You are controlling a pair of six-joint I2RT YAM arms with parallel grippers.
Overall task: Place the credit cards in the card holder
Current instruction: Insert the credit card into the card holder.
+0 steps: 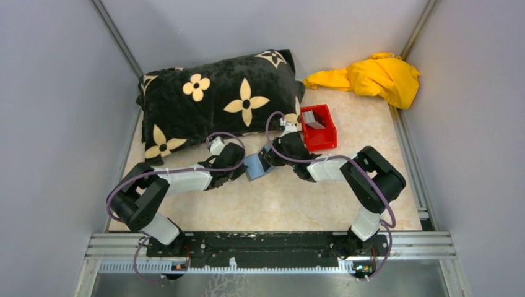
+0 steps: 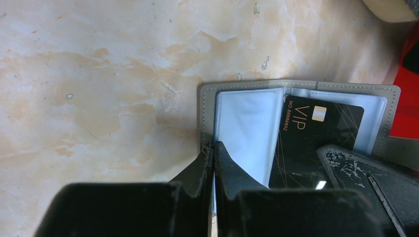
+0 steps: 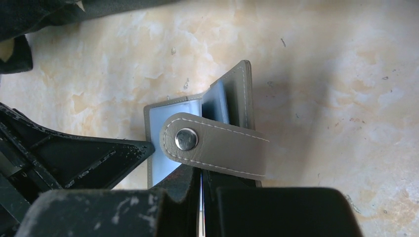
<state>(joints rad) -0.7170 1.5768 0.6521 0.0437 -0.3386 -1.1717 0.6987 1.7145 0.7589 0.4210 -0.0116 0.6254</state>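
Jaws of the left gripper (image 2: 213,154) were clamped on the left edge of the card holder (image 2: 207,101), which was laid open mid-tabletop (image 2: 99,74). Jaws of the right gripper (image 3: 200,178) were pressed together on a black card (image 2: 316,131), printed "VIP" and "NO 88888802", held over a clear sleeve (image 2: 373,126). More grey cards (image 1: 313,121) were seen in the red bin (image 1: 328,139), at 1 o'clock from the holder.
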